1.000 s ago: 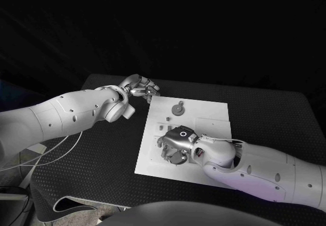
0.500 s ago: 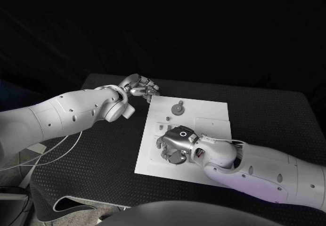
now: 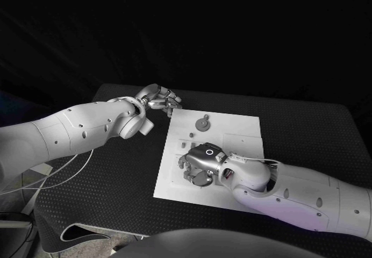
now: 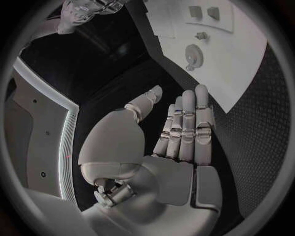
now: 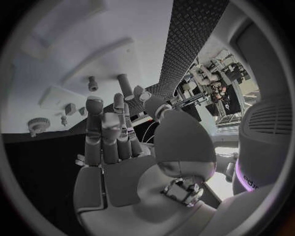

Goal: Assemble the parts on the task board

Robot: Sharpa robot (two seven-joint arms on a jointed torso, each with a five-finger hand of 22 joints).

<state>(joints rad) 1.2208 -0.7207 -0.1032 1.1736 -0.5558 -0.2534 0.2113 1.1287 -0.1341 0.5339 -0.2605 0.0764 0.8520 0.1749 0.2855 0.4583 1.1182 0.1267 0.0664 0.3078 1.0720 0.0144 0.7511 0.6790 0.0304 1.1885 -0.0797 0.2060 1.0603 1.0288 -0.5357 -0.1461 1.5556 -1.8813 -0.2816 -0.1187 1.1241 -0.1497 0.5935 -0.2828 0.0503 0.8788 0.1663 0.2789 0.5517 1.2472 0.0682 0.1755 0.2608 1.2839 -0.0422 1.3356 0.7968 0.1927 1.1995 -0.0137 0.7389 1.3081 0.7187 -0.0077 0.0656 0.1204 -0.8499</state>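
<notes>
right hand (image 3: 203, 164) hangs low over the near half of the board (image 3: 236, 129), palm down, fingers (image 5: 101, 132) curled toward the thumb, a small peg showing between thumb and fingertips; cannot tell whether it is held. just under its fingertips, at the near left of the board, sits a round part (image 3: 203, 181); cannot tell whether the fingers touch it. beyond the hand, further up the board, a gear (image 3: 202, 124) with a small peg just beyond it lies well apart from the fingers. right wrist view: ahead of the fingertips, a short peg (image 5: 93, 83) standing on the board, a couple of small square pieces (image 5: 71, 108) and a toothed gear (image 5: 38, 126) off toward the board's edge.

left hand (image 3: 161, 100) sits off the board, just beside its far left corner, over the table (image 3: 116, 177). fingers (image 4: 187, 123) extended and close together, thumb apart, holding nothing. left wrist view: gear (image 4: 193, 54) and two square blocks (image 4: 204, 13) lie on the board ahead of its fingertips, well clear of them.
</notes>
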